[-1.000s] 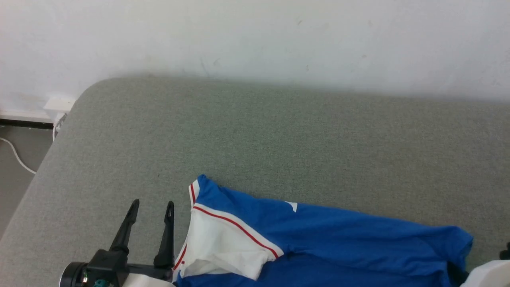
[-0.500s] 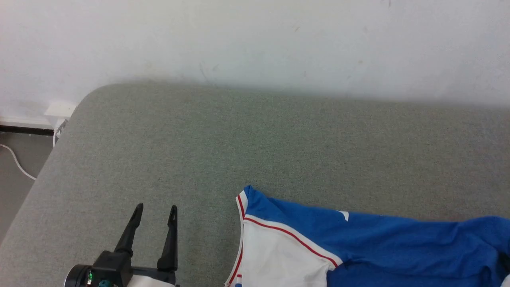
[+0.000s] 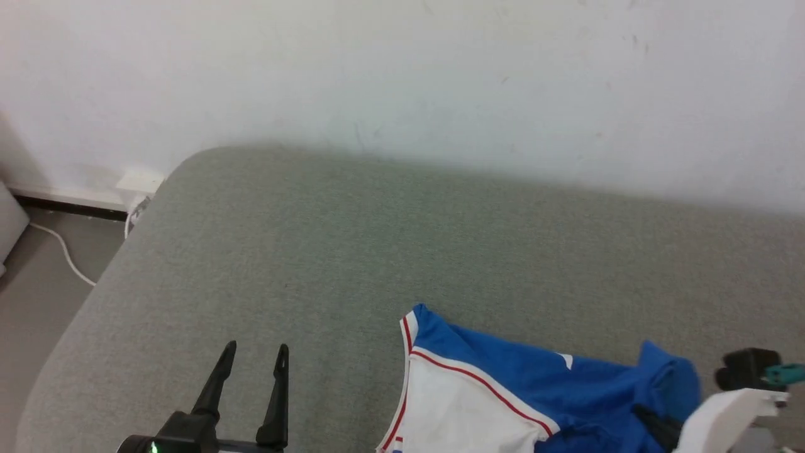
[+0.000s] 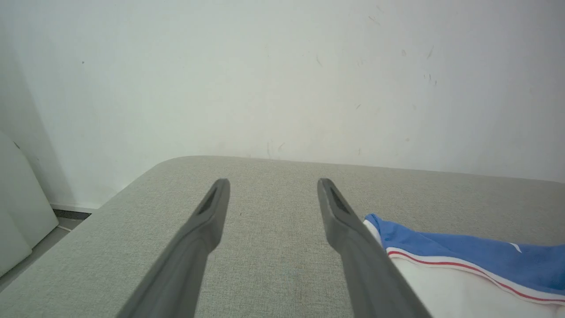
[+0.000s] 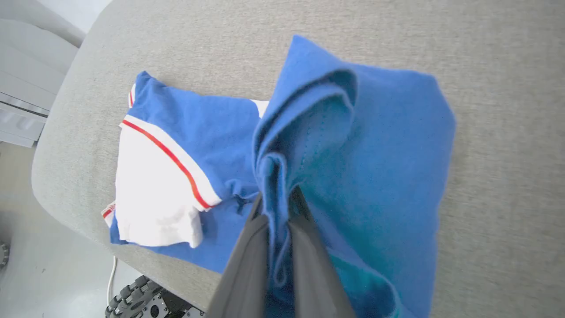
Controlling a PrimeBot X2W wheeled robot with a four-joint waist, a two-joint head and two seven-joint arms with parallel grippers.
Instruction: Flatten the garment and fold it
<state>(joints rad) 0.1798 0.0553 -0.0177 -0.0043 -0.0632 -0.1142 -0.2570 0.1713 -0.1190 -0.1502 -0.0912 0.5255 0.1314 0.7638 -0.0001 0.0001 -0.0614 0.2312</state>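
Right gripper pinches the garment by a blue edge, probably to fold that end over; left gripper hovers, fingers apart.

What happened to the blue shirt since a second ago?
The right gripper, shut on the garment, dragged it toward the robot's right, away from the left gripper, and bunched its blue end upward. The left gripper stayed open and empty, and the white sleeve still lies flat.

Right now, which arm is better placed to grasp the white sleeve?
Left: the left gripper is open, empty, near the white sleeve; the right gripper is shut on the jersey.
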